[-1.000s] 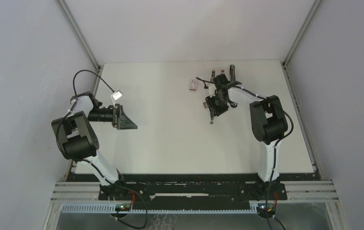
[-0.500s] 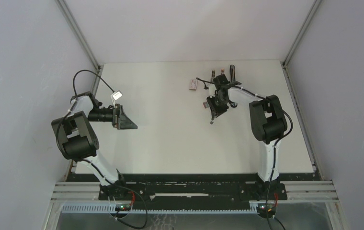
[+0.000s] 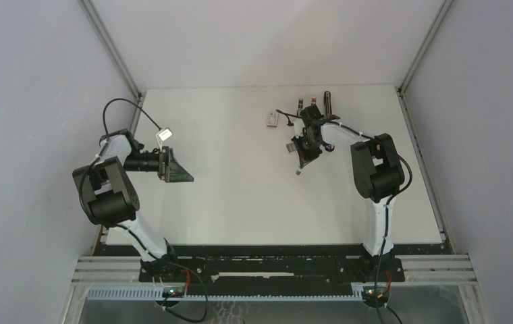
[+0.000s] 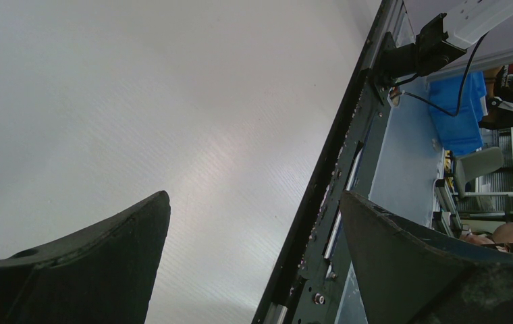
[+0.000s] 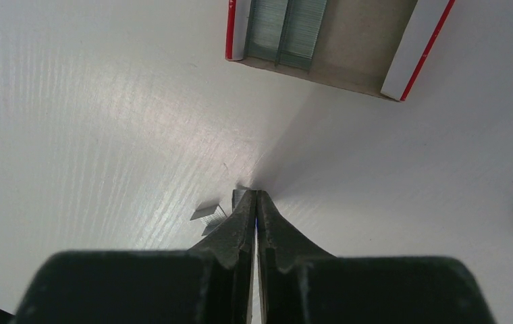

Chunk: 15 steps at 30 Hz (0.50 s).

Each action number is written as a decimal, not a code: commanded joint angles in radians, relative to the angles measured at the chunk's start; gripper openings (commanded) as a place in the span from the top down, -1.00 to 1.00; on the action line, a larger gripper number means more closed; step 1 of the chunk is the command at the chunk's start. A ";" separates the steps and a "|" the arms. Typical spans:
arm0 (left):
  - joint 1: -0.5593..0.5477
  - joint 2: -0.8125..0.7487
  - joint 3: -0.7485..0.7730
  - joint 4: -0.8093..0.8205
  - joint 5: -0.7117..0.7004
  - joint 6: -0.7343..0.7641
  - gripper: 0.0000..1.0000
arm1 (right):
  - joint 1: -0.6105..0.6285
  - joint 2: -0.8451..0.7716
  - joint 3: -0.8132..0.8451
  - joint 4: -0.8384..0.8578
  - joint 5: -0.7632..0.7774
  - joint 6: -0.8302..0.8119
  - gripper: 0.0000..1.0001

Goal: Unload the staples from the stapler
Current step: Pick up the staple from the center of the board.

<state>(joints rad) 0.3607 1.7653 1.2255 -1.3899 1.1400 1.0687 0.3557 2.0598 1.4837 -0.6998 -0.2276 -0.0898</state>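
Item: right gripper (image 5: 256, 197), fingers clenched tip-down beside loose staples (image 5: 208, 213) on worktop (image 5: 71, 101); left gripper (image 4: 254, 202), fingers released; risk: thin strips may slip out or scatter.

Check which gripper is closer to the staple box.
Right. The right gripper sits just short of the staple box, on its near side; the left gripper is far off to the box's left.

You will find no text, label, brand or number you can read; the open staple box (image 5: 365, 47) shows only red edge stripes.
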 commanded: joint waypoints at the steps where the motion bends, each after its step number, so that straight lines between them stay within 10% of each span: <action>1: 0.008 -0.012 0.055 -0.011 0.029 0.029 -0.99 | 0.004 0.006 0.032 0.005 -0.006 -0.005 1.00; 15: 0.008 -0.004 0.058 -0.011 0.030 0.028 -1.00 | 0.006 -0.013 0.143 -0.016 0.047 -0.024 1.00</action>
<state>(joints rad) 0.3607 1.7653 1.2255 -1.3899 1.1404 1.0687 0.3557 2.0613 1.5505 -0.7185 -0.2092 -0.0940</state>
